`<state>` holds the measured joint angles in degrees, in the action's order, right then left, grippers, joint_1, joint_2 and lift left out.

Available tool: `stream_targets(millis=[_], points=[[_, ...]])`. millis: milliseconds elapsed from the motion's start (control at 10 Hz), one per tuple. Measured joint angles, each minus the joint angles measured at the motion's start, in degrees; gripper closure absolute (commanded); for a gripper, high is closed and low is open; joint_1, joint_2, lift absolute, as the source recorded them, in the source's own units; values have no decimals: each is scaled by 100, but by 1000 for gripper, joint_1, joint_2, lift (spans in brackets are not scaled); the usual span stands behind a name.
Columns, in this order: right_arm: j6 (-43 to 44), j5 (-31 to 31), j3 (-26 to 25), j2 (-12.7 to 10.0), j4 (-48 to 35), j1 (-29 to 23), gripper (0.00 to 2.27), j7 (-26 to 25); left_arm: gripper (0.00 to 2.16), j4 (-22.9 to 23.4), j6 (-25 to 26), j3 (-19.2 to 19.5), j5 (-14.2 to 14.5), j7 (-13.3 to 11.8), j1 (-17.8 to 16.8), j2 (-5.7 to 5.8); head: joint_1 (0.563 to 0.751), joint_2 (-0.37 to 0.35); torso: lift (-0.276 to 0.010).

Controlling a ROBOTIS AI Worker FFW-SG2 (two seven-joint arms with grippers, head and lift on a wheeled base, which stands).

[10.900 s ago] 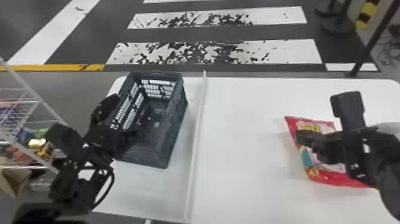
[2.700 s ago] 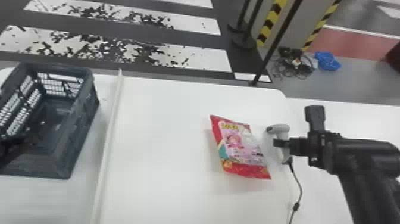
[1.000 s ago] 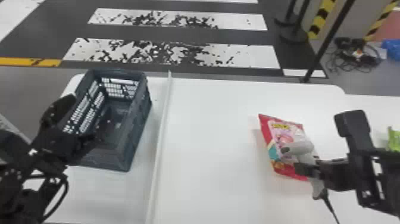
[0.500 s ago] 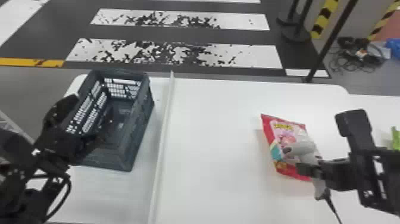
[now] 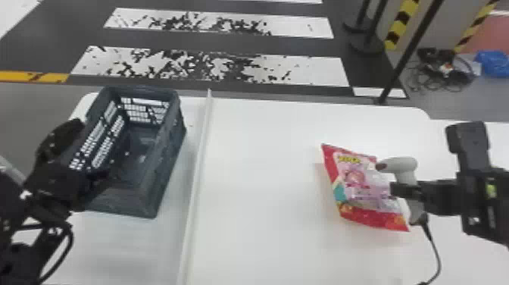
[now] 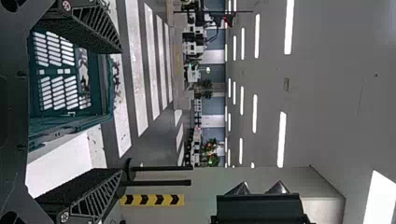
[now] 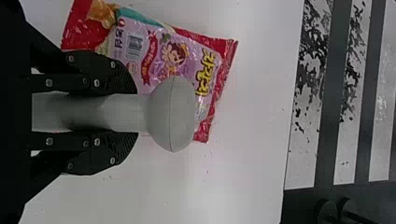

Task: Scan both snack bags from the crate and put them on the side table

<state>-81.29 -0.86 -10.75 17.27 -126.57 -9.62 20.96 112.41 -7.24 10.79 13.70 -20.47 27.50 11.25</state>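
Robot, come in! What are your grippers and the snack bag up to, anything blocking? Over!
Right gripper shut on scanner, above red snack bag. Left gripper open, by crate. Bag's barcode up, uncovered.

The snack bag (image 7: 190, 39) bears large yellow Korean lettering (image 7: 205, 72) near one end of its pink panel. A red ribbon band (image 7: 149, 58) on the same panel bears smaller lettering, and a barcode (image 7: 134, 46) is printed beside a line of dark Korean characters (image 7: 119, 38). A yellow hazard strip (image 6: 152, 199) is marked with black chevrons.
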Motion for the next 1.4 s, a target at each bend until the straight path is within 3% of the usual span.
stream_targets(millis=[300, 700, 1100, 1400], points=[[1195, -72, -280, 176, 1056, 235, 2256, -181, 90, 1, 0, -7, 1, -1, 1, -14, 695, -153, -87], [2444, -22, -257, 330, 2647, 692, 2256, -268, 90, 7, 0, 10, 1, -1, 0, -17, 695, -198, -87], [3021, 100, -105, 414, 3622, 1026, 2246, -374, 90, 8, 0, 25, 9, 8, -7, -9, 695, -219, -87], [3330, 163, 3, 418, 4100, 1165, 1875, -452, 90, 0, 0, 19, 10, 8, -22, -12, 695, -224, -87]])
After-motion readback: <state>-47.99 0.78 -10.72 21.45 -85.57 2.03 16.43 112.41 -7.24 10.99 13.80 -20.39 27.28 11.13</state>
